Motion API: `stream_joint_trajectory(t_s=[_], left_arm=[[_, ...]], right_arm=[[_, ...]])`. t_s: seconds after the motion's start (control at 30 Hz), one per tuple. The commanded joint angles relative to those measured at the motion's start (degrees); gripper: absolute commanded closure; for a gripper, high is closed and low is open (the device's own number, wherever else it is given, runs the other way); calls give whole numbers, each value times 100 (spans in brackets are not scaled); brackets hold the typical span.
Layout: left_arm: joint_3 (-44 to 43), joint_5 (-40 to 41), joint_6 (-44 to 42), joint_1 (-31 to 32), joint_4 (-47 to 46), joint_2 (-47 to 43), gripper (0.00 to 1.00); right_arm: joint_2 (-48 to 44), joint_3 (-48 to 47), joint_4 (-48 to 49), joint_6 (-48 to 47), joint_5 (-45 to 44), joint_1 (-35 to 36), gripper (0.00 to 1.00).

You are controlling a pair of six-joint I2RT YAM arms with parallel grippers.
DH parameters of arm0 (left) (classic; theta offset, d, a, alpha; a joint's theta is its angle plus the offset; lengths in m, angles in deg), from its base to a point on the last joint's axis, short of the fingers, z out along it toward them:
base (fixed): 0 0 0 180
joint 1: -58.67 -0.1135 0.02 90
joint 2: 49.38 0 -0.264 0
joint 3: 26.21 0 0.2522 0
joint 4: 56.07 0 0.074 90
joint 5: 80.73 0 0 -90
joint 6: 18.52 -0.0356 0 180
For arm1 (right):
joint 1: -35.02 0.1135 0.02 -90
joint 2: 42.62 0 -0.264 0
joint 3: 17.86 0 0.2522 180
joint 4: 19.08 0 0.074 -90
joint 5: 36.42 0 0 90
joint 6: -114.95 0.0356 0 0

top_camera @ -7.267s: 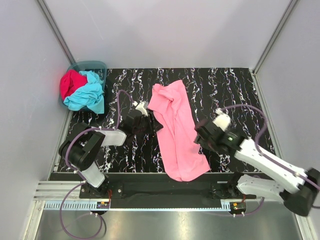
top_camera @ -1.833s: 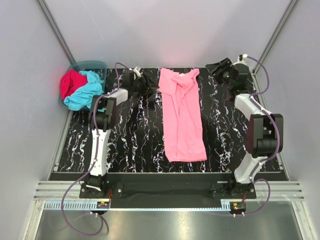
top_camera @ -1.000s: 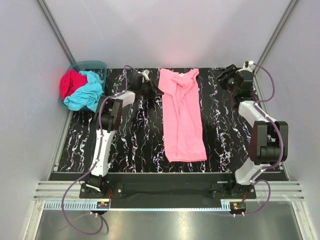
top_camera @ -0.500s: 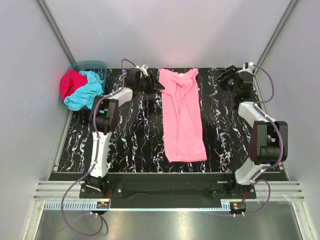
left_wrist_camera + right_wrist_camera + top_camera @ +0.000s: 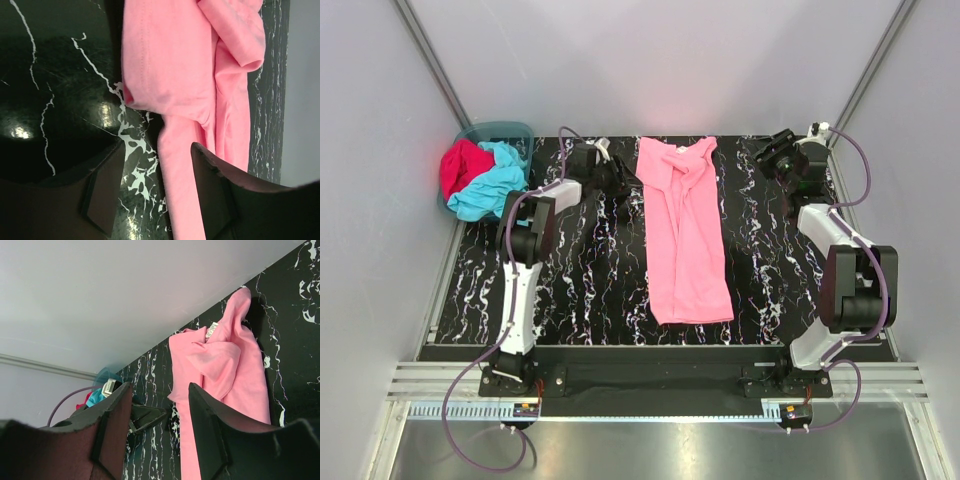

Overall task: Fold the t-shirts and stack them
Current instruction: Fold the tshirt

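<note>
Both left fingers (image 5: 102, 195) and right fingers (image 5: 215, 440) stand parted, holding nothing, the left just beside the pink t-shirt (image 5: 685, 235), the right well apart. It lies lengthwise down the worktop (image 5: 770, 270), bunched at the collar; smoothing that first should give a cleaner fold. The turquoise tee (image 5: 495, 192) and red tee (image 5: 460, 165) sit in the basket (image 5: 510, 128) against the left wall (image 5: 380, 200).
</note>
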Motion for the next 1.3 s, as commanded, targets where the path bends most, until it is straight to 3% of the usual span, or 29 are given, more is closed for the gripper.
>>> stream_joint_trajectory(t_s=[0.0,0.3,0.5,0.6,0.7,0.73,0.8,0.83,1.27], left_arm=[[-294,95,35,-62,-144,141,39],[-883,-108,624,-97,-574,721,39],[-1209,-12,607,-97,-363,924,42],[-1218,-20,624,-106,-363,959,48],[-1218,-37,624,-106,-372,968,66],[-1209,-38,624,-106,-372,959,79],[-1192,-64,642,-106,-398,959,89],[-1174,-64,685,-97,-459,933,99],[-1341,-345,941,289,-1093,397,100]], right_arm=[[-296,16,208,19,65,5,44],[-410,78,287,10,82,-21,45],[-560,60,278,45,126,-109,45],[-621,60,313,115,144,-118,45],[-665,86,331,133,144,-118,46],[-674,95,331,133,144,-118,46],[-692,122,331,142,152,-118,46],[-700,130,340,142,152,-118,47],[-577,289,516,212,196,-118,50]])
